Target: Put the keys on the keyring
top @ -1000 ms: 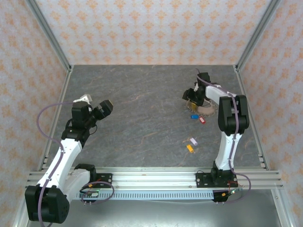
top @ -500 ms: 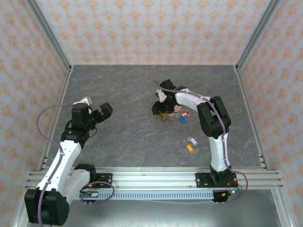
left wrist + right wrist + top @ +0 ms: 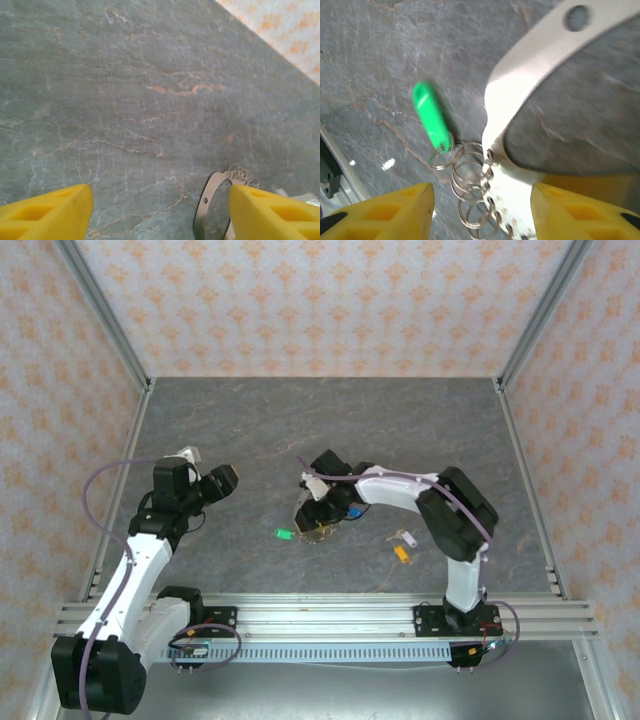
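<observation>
Green, blue and red keys seem linked to keyring [image 3: 535, 45], centre of table [image 3: 250, 430]. White key [image 3: 408, 537], orange key [image 3: 401, 553] loose, well apart from keyring, unthreaded. Most work done. At right gripper [image 3: 482, 214], jaws half-spread around keyring, grip unclear. Left gripper [image 3: 228, 478] jaws spread, empty.

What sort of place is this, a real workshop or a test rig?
Most likely an enclosed lab test cell, not a workshop: patterned panel walls on three sides, an aluminium rail with the left arm and right arm bolted on, and a grey marbled tabletop.
</observation>
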Tool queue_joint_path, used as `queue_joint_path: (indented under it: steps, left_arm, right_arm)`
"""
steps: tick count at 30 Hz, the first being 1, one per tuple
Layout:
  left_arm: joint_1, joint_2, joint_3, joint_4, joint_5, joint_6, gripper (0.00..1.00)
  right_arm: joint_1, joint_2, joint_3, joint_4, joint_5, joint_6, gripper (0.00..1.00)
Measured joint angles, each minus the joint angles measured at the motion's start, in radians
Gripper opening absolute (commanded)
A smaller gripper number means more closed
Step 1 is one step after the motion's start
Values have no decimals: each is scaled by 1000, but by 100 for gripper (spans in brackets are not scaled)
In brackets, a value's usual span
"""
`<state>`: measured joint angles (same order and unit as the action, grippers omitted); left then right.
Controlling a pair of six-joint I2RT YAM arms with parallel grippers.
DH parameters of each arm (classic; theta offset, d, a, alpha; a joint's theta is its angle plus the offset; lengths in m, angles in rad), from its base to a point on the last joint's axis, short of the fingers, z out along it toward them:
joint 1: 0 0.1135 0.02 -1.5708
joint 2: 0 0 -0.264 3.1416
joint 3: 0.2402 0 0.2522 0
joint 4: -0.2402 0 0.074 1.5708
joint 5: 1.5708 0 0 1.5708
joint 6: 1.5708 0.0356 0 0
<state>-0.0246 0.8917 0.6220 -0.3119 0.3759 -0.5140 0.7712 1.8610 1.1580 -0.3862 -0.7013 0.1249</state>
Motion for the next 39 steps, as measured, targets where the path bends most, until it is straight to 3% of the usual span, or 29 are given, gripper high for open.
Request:
queue_joint_path:
  steps: [4, 7, 11, 16, 20, 26, 39]
  left_arm:
    - [-81, 66, 4, 0, 24, 0, 63]
    - [-173, 168, 41, 0, 37, 4, 54]
    - [-265, 329, 114, 6, 45, 11, 43]
    - [-343, 510, 195, 15, 59, 15, 35]
    - [-406, 630, 254, 17, 63, 19, 22]
    - [-454, 756, 319, 22, 62, 21, 19]
    - [-454, 871, 343, 39, 60, 21, 14]
  right_arm:
    - [-51, -186, -153, 130, 80, 132, 50]
    - [-147, -265, -251, 244, 104, 240, 46]
    - [-241, -263, -315, 290, 132, 326, 44]
    - [-253, -239, -297, 289, 138, 359, 41]
    - [-257, -202, -280, 300, 137, 381, 40]
    - [-257, -169, -271, 286, 140, 395, 39]
    - [-257, -160, -255, 247, 182, 411, 39]
